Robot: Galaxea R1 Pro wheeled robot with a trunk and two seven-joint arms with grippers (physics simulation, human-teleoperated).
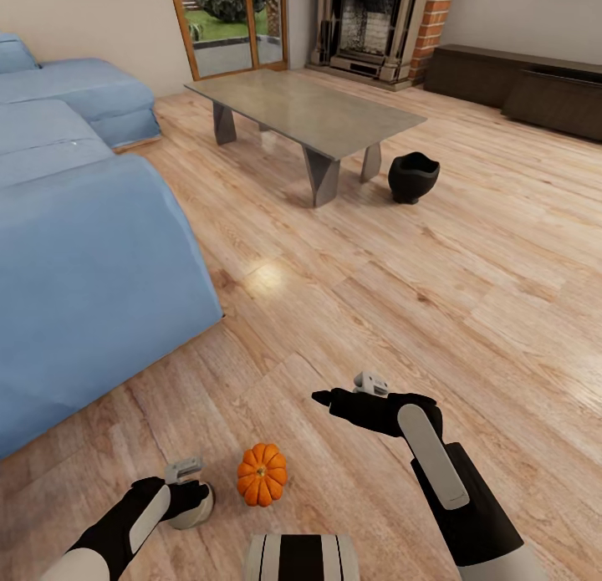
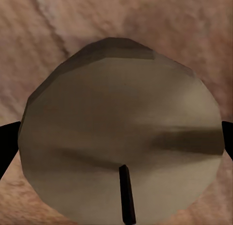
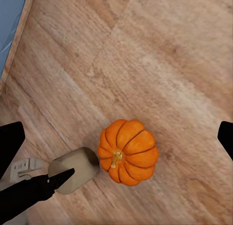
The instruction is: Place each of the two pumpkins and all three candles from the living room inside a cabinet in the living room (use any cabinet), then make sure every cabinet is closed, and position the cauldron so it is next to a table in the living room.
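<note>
Candle (image 2: 121, 142): a stubby grey-beige cylinder with a dark wick, its top facing my left wrist camera, standing on the wood floor (image 1: 435, 280).
Left gripper (image 1: 191, 499): down over the candle, a finger at each side of it; I cannot tell whether they press it.
Pumpkin (image 1: 262, 474): bright orange, ribbed, short stem, on the floor just beside my left gripper, below and inward of my right one.
Right gripper (image 1: 322, 395): raised, fingers spread wide in its wrist view, nothing between them.
Right wrist view: candle (image 3: 74, 170) close to the pumpkin (image 3: 128, 152), but the head view shows a gap between them.
Head view: cauldron (image 1: 413, 176) beside the table (image 1: 301, 109), and the cabinet (image 1: 518, 84), all well ahead of me; blue sofa close by on my left.
</note>
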